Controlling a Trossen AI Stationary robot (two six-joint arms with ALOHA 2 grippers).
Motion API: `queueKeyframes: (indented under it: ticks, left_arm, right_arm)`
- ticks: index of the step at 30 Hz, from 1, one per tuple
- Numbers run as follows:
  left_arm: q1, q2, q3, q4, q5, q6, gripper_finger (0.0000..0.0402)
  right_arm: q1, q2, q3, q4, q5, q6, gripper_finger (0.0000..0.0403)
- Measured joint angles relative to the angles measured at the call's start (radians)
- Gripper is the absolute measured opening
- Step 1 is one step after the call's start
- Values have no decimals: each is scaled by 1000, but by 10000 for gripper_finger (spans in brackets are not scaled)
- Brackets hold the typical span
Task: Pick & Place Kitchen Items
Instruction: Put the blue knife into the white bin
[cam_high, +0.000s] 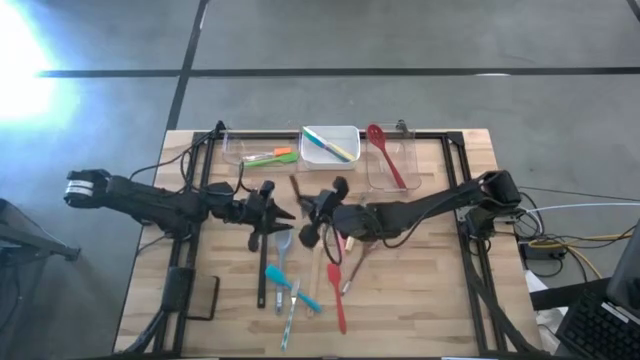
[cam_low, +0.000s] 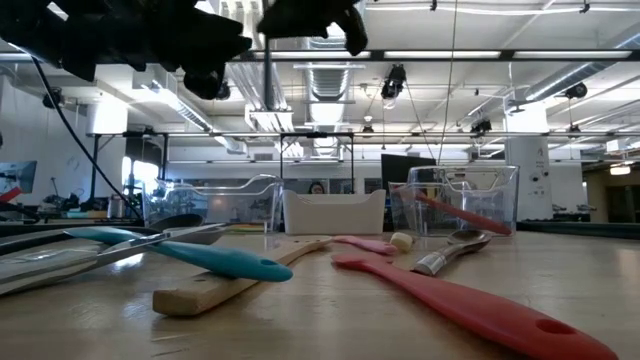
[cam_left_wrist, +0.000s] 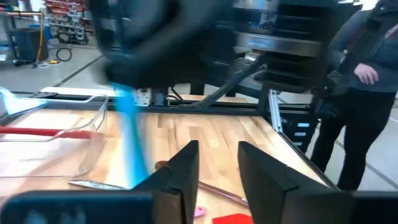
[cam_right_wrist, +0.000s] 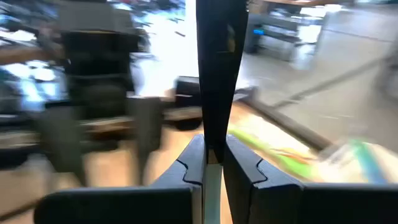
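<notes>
high view: the left gripper (cam_high: 268, 212) and right gripper (cam_high: 318, 208) hang just in front of the white tub (cam_high: 330, 145), above loose utensils (cam_high: 300, 285).
left wrist view: fingers (cam_left_wrist: 186, 169) stand narrowly apart, empty.
right wrist view: the gripper (cam_right_wrist: 213, 163) pinches a dark utensil handle (cam_right_wrist: 217, 68) upright.

Industrial lab – exposed ceiling ducts (cam_low: 320, 75), concrete floor (cam_high: 400, 35), framed wooden table (cam_high: 420, 290)

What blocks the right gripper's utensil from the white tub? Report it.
Nothing visible does. The right gripper, shut on a dark handle, sits just short of the white tub; the left gripper hangs beside it, not between them.
</notes>
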Motion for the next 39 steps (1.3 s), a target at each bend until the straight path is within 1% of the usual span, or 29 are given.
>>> queueKeyframes:
  ticks: [4, 9, 12, 16, 20, 22, 25, 28, 35, 39]
  left_arm:
    - [1, -2, 0, -3, -15, -1, 164]
    - [1, -3, 0, -8, -21, -4, 228]
    - [1, -4, 0, -8, -22, -5, 253]
    - [1, -6, 0, -9, -23, -3, 264]
    - [1, -7, 0, -19, -25, -2, 265]
    - [1, -7, 0, -23, -25, -2, 265]
    - [1, -7, 0, -23, -28, -2, 265]
    - [1, -7, 2, -22, -29, -2, 265]
    - [2, -7, 3, -15, -29, 6, 265]
    - [2, -7, 6, -15, -29, 28, 265]
  right_arm:
    - [8, -33, 0, -119, 67, 45, 19]
    - [17, -76, 0, -256, 81, 105, 19]
    - [16, -94, 0, -322, 84, 130, 19]
    - [18, -114, 0, -406, 82, 157, 19]
    - [17, -140, 0, -527, 108, 210, 19]
    - [12, -147, 0, -590, 108, 244, 19]
    - [-10, -156, 0, -648, 100, 252, 19]
    - [-63, -161, 0, -660, 47, 233, 19]
    - [-259, -164, 0, -653, -165, 133, 19]
    - [-378, -164, 0, -631, -231, 68, 19]
